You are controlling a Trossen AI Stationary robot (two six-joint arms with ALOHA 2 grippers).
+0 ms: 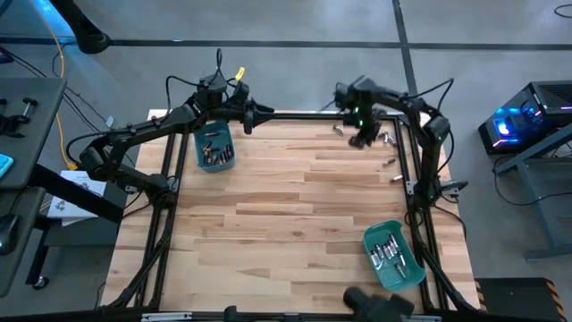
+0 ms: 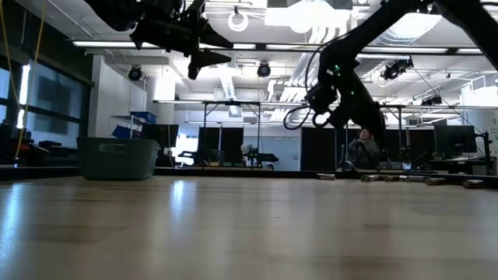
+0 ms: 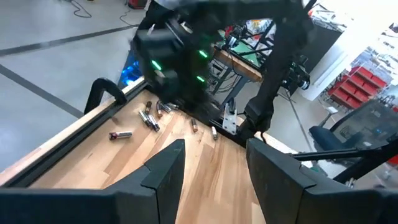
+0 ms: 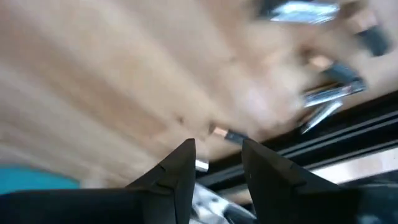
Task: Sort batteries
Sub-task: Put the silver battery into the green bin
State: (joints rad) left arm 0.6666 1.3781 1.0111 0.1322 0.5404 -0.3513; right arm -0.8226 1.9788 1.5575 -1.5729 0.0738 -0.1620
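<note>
Right gripper: I have my right gripper (image 1: 365,136) over the far right part of the table, above the loose cells. In its wrist view the fingers (image 4: 177,171) stand a narrow gap apart; a small copper-tipped cell (image 4: 222,133) shows just past the tips, but I cannot tell whether it is pinched or lying on the wood.
Loose batteries: a scatter of batteries (image 1: 386,139) lies near the far right edge, some close together, a few strays (image 1: 390,162) nearer along the right rail. From the left wrist I count several, silvery and dark mixed (image 3: 149,117).
Left gripper: my left gripper (image 1: 246,114) hangs at the far edge, just beside the far bin, its fingers (image 3: 163,168) parted with nothing between them.
Far bin: the teal bin (image 1: 214,148) at the far left already holds a good number of cells.
Near bin: the teal bin (image 1: 394,255) at the near right also holds a handful.
Table: the wooden table (image 1: 286,215) shows no cells I can see between the bins.
Progress: I judge the sort well underway, not finished; both bins are stocked, and the far-right scatter is what remains.
</note>
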